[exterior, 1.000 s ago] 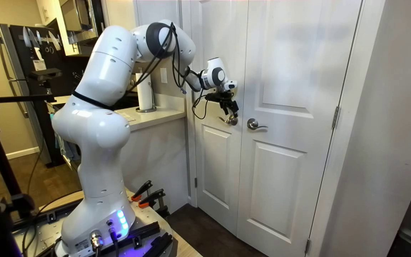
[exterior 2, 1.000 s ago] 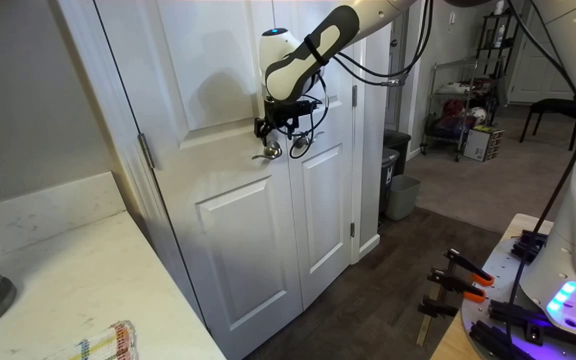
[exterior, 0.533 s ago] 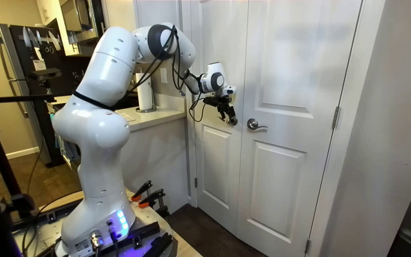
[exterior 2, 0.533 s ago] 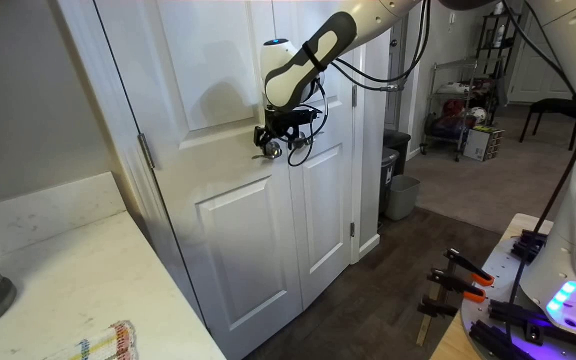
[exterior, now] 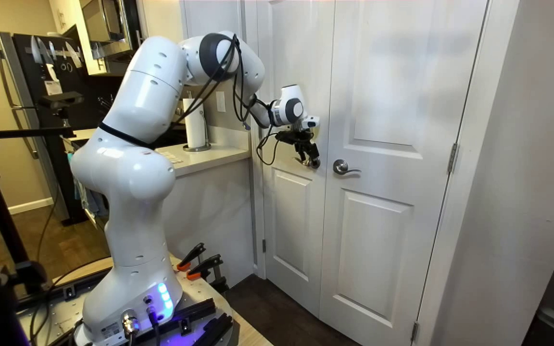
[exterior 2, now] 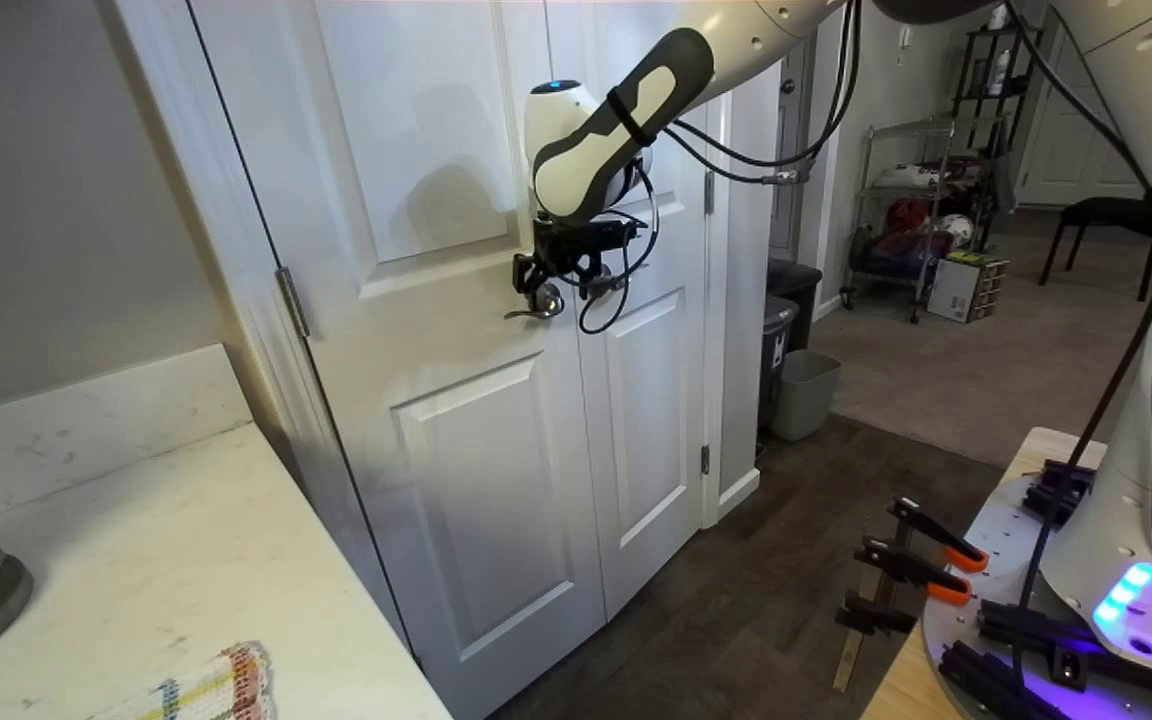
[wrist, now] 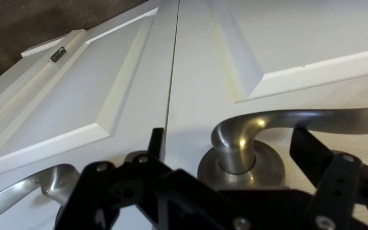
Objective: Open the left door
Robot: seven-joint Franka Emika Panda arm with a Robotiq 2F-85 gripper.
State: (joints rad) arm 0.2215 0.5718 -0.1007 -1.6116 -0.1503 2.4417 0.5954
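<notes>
The left door (exterior: 290, 221), a tall white panelled leaf, stands shut in both exterior views (exterior 2: 486, 490). In the wrist view, which is upside down, it fills the right side (wrist: 324, 35). Its silver lever handle (wrist: 268, 119) on a round base sits near the leaf's inner edge; it also shows in both exterior views (exterior: 315, 164) (exterior 2: 548, 302). My gripper (wrist: 228, 132) is open and points down at this handle (exterior: 309, 157) (exterior 2: 558, 288). One black finger is on each side of the handle's neck. The right finger's tip is at the lever; I cannot tell whether it touches.
The matching right leaf (exterior: 378, 240) has its own lever handle (exterior: 342, 167), close beside the gripper. A counter (exterior: 219, 156) with a paper towel roll (exterior: 195, 124) stands left of the doors. Clamps (exterior 2: 911, 560) sit on the robot's table edge. A grey bin (exterior 2: 806, 395) stands beyond.
My gripper has moved down from above the left door's handle to around it, then shifted very slightly toward the right leaf. Both door leaves have stayed still.
</notes>
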